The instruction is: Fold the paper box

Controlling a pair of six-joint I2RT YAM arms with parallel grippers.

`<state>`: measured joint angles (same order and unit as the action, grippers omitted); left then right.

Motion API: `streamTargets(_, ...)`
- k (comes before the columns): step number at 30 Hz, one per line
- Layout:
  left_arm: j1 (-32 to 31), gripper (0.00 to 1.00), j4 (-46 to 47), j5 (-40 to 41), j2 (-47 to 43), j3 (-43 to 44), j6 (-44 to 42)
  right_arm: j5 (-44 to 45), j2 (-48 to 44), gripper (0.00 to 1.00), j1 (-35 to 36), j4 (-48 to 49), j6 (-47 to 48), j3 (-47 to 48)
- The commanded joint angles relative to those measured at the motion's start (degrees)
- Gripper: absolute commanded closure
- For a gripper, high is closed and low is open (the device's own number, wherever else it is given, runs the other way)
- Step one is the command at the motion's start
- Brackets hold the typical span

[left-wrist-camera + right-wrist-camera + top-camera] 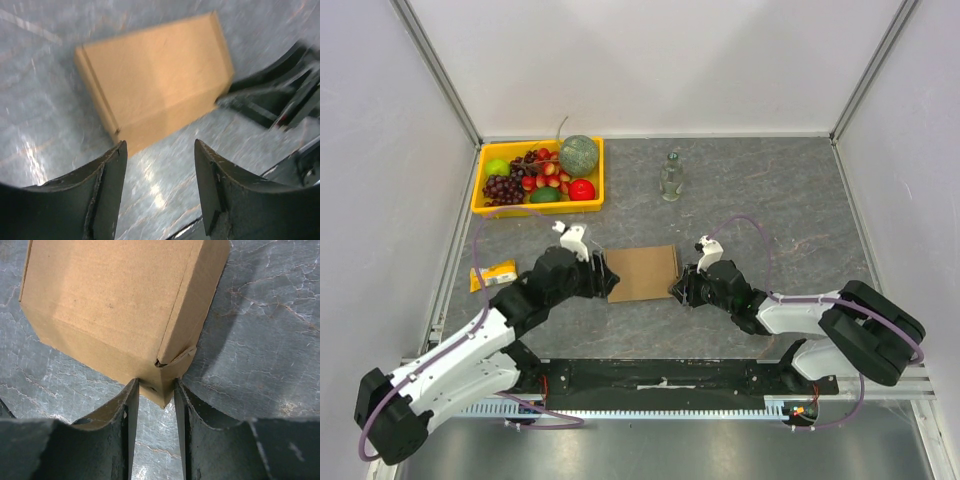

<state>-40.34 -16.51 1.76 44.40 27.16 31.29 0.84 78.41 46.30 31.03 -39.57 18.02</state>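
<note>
The paper box (642, 273) is a flat brown cardboard mailer lying closed on the grey table between both arms. My left gripper (606, 277) is at its left edge. In the left wrist view the left gripper (160, 142) is open and empty, with the box (155, 80) just ahead of the fingertips; that view is blurred. My right gripper (678, 289) is at the box's near right corner. In the right wrist view the right gripper (156, 381) has its fingers pressed on both sides of that corner of the box (115, 300), where a small tab sticks out.
A yellow tray (478, 190) of fruit stands at the back left. A small clear bottle (670, 177) stands behind the box. A yellow packet (493, 275) lies at the left. White walls enclose the table. The right arm's gripper shows in the left wrist view (280, 95).
</note>
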Motion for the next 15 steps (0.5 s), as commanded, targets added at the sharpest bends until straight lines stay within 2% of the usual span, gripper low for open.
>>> streamTargets(1, 0.34, 0.39, 3.85, 3.51, 6.9, 11.23, -5.62, -0.23, 0.95, 0.6, -0.6, 2.99, 0.72, 0.7)
streamTargets(5, 3.15, 0.41, 9.12, 1.07, 15.87, 17.92, -8.08, -0.14, 1.57, 0.6, -0.95, 3.95, 1.16, 0.96)
streamTargets(9, 7.11, 0.45, 12.81, -7.54, 27.38, 23.98, -9.13, -0.14, 1.92, 0.61, -1.3, 4.13, 1.6, 1.75)
streamTargets(15, 7.2, 0.5, 14.58, -16.78, 39.96, 30.32, -12.74, -0.31, 1.92, 0.61, -2.01, 3.78, 2.22, 2.46)
